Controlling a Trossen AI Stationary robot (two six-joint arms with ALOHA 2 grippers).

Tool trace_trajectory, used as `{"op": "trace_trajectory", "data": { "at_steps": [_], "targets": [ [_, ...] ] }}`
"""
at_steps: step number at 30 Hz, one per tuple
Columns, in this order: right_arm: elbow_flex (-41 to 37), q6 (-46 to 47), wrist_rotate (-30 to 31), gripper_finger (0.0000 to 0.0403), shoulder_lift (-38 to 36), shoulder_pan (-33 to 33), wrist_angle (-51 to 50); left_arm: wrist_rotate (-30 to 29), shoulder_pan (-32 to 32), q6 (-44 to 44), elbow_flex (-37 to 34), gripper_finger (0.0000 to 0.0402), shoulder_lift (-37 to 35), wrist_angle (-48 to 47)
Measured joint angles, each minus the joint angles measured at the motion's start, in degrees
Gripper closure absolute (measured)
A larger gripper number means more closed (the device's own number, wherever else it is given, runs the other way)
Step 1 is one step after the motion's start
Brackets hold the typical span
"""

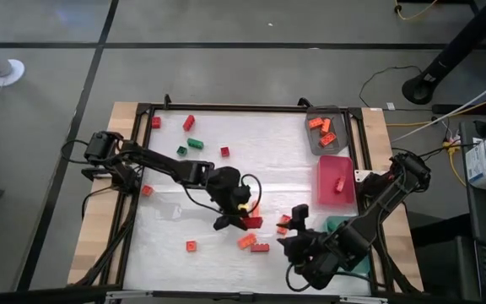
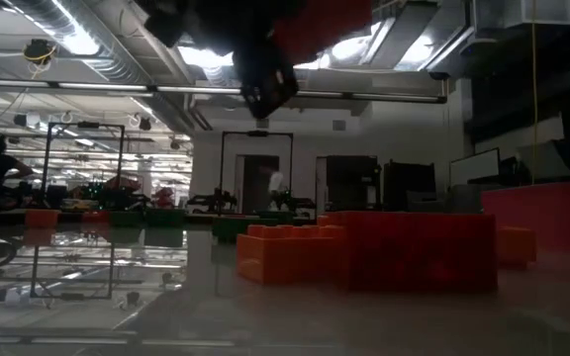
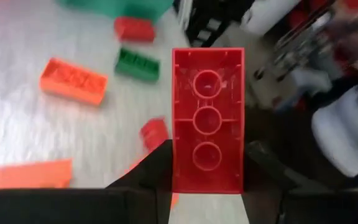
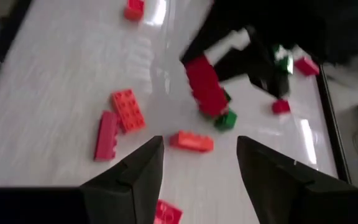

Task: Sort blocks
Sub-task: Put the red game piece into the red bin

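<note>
My left gripper hovers over the middle of the table, shut on a long red block whose hollow underside faces the wrist camera. My right gripper stands open to its right, near the table's front edge, with nothing between its fingers. Loose blocks lie flat on the table: a red one and an orange one in front of the grippers, and green ones and red ones toward the far left. In the low view a red block and an orange block lie side by side. My left gripper pinches the red block's two long sides between its two fingers, near one end. The rest of the block sticks out past the fingertips. In the right wrist view the block is tilted and lifted clear of the table.
A grey tray holding orange blocks stands at the far right, with a pink tray holding one red block in front of it. A teal tray lies partly under the right arm. A black frame borders the table.
</note>
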Motion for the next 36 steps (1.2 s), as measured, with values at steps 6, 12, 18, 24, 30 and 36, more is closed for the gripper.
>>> {"op": "trace_trajectory", "data": {
  "at_steps": [6, 12, 18, 24, 30, 36],
  "targets": [
    [0.0, -7.1, 0.0, 0.0201, 0.0, -2.5, 5.1, 0.9, 0.0, -1.7, 0.0, 0.0273, 0.0, 7.8],
    [0.0, -11.8, -2.9, 0.0201, 0.0, -6.7, 7.4, 0.9, -0.5, -1.6, 0.0, 0.0273, 0.0, 9.2],
    [0.0, -13.5, -12.5, 0.0201, 0.0, -10.6, 10.4, 0.9, -0.6, 0.1, 0.0, 0.0273, -0.1, 9.3],
    [0.0, -14.8, -15.9, 0.023, 0.0, -12.7, 11.2, 0.8, -0.6, 1.1, 0.0, 0.0272, -0.1, 9.2],
    [0.0, -16.6, -15.9, 0.031, 0.1, -12.6, 10.8, 0.5, -0.5, 0.3, 0.0, 0.0235, -0.1, 9.0],
    [0.0, -15.2, -15.2, 0.031, 0.1, -12.7, 6.7, -0.1, -0.2, 0.0, 0.0, 0.0178, -0.1, 6.8]
  ]
}}
